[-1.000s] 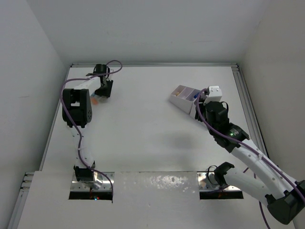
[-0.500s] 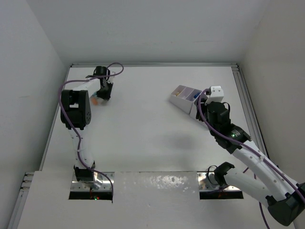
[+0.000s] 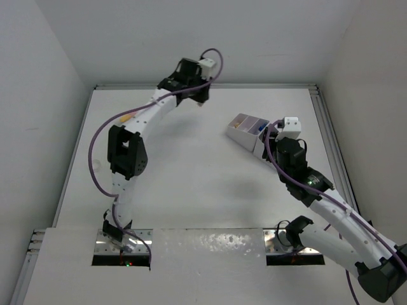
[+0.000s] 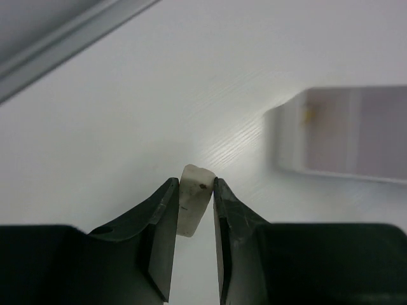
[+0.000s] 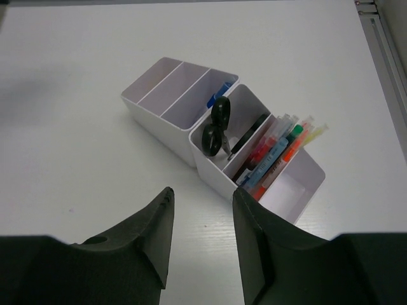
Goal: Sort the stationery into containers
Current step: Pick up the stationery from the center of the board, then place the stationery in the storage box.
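Pinching a white piece (image 4: pixel 191 215) between its fingers, your left gripper (image 4: pixel 193 184) is at the upper middle of the top view, over the table (image 3: pixel 184 165). Your right gripper (image 5: pixel 202 206) hangs with its claw spread, just short of the organiser (image 5: pixel 159 126) at centre right. Scissors (image 5: pixel 216 130) and markers (image 5: pixel 280 147) stand in its right-hand compartments.

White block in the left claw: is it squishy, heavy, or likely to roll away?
The white block is probably stiff: the left claw pinches it with no visible denting. It looks small, so likely light. Its flat sides suggest it would slide rather than roll.
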`<state>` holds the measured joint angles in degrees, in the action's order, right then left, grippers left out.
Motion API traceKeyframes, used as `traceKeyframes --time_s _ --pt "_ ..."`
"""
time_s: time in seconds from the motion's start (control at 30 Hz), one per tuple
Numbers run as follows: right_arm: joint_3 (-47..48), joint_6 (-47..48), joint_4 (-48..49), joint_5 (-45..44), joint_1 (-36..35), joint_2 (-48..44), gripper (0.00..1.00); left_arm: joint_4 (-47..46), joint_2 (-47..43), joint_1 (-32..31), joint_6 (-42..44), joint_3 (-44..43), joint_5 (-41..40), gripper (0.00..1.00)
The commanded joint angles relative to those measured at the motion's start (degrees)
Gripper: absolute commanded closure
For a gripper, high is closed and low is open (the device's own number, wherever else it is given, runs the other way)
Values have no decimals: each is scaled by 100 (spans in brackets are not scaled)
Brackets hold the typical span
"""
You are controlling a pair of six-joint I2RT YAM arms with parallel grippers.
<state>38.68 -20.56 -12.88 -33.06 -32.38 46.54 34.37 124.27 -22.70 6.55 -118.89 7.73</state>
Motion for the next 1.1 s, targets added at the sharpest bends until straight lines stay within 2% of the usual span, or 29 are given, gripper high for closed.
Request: traceKeyframes --time_s 0.0,0.13,0.33,0.5,0.93,1.07 --pt "96 -63 181 -183 -5 -110 59 -264 448 -700 -171 -546 334 100" --pt "88 -36 -73 -280 4 -295 58 -799 879 -1192 -259 -1021 309 100" --pt "44 43 -372 -535 -5 -734 58 -1450 1134 -1334 -593 -1119 72 100" --pt "-18 131 -355 -631 4 -919 57 -1565 1205 -1421 -883 -1031 -245 100" --pt "-9 254 -320 -632 -14 -831 56 -1591 1469 -1509 -1226 -714 -122 100" --pt "8 280 -302 -675 -14 -831 56 -1609 1521 -1501 -1270 -723 -105 89"
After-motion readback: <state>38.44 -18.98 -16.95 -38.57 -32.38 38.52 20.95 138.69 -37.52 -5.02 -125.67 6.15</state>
